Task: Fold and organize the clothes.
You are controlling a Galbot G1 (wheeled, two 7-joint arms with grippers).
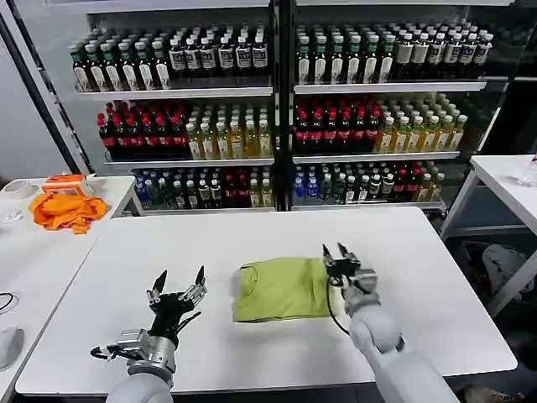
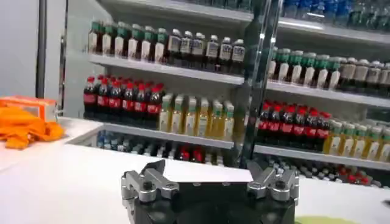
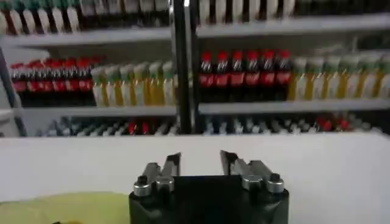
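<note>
The clothes, a lime yellow-green T-shirt [image 1: 284, 290], lie folded into a rough rectangle in the middle of the white table [image 1: 252, 231]. My right gripper [image 1: 335, 249] is open at the shirt's right edge, fingers pointing up, with nothing between them. In the right wrist view that gripper [image 3: 200, 159] stands over bare tabletop, with the shirt [image 3: 67, 207] off to one side. My left gripper [image 1: 181, 274] is open and empty, apart from the shirt on its right, near the table's front. In the left wrist view its fingers [image 2: 149, 175] are spread wide, and a sliver of the shirt [image 2: 320, 220] shows at the frame's edge.
An orange cloth [image 1: 65, 210] lies crumpled on a side table at the left, beside an orange-and-white box [image 1: 65, 181]. Shelves of bottles [image 1: 277, 109] stand behind the table. Another white table [image 1: 512, 180] is at the right.
</note>
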